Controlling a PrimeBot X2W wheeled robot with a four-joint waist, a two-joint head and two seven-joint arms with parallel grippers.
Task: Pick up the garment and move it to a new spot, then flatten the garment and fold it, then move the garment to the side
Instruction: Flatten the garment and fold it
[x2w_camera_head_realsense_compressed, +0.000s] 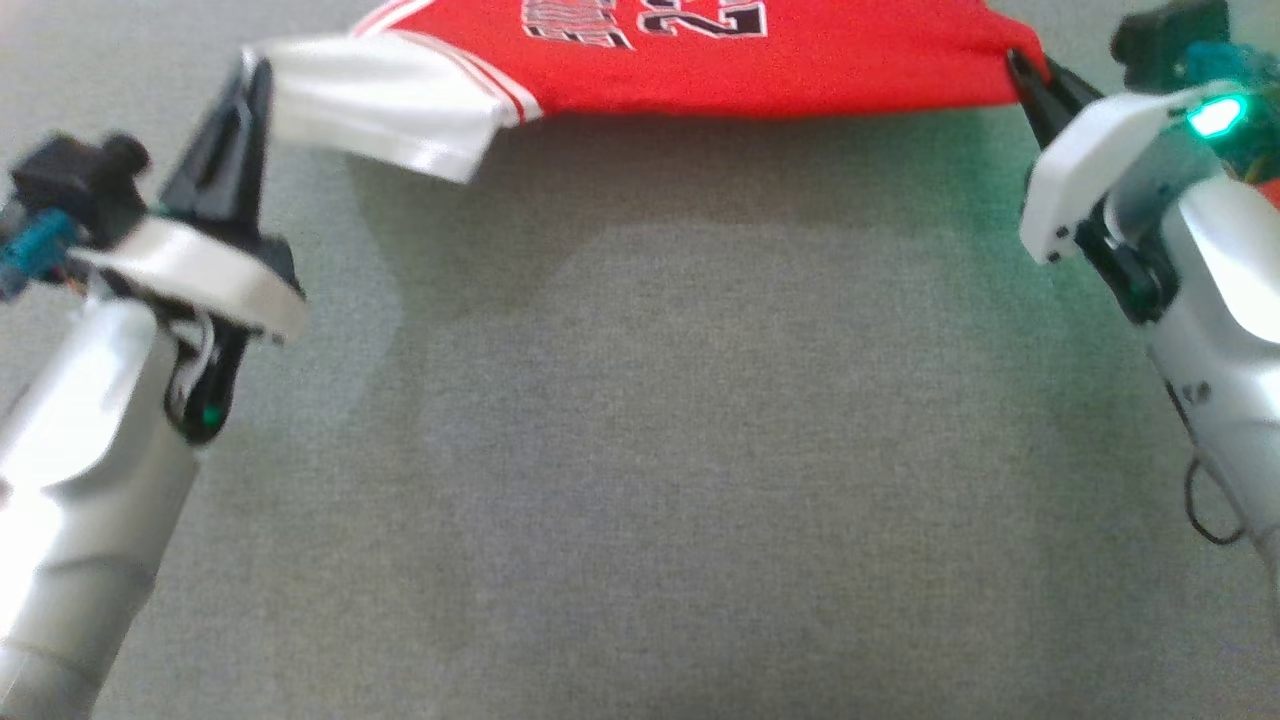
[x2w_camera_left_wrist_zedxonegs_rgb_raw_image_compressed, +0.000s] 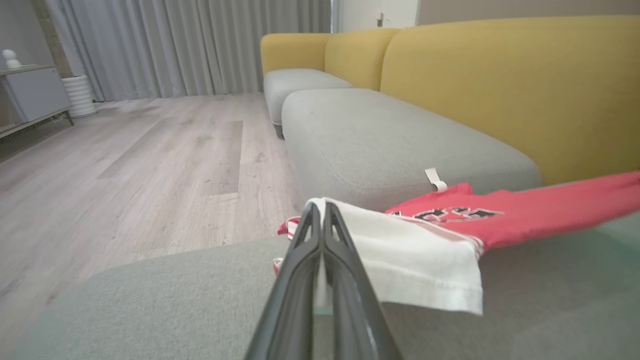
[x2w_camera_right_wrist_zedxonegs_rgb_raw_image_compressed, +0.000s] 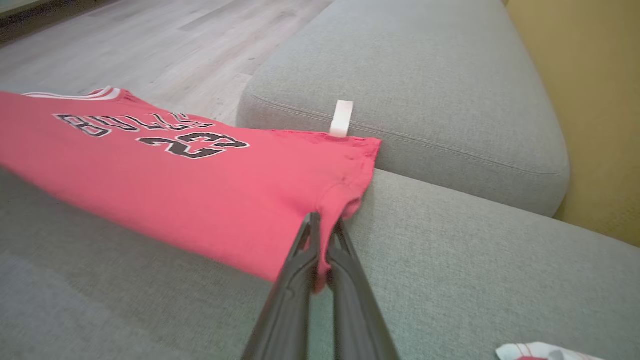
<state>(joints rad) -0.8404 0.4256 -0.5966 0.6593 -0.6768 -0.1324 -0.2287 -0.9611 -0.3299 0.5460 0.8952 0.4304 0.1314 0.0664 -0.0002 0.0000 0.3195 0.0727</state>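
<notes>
Both your grippers were clamped on the garment (x2w_camera_head_realsense_compressed: 750, 70); left gripper (x2w_camera_head_realsense_compressed: 255, 72) pinched its white sleeve, right gripper (x2w_camera_head_realsense_compressed: 1016, 62) its red corner; it hung taut between them, long axis crosswise, above the cushion (x2w_camera_head_realsense_compressed: 640, 450).

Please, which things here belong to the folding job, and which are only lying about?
For the job:
- red jersey
- left tool, shut on its white part
- right tool, shut on a red corner
- grey cushion below it

Lying about:
- white-and-red item
- white ribbed pot on the floor
- cabinet
</notes>
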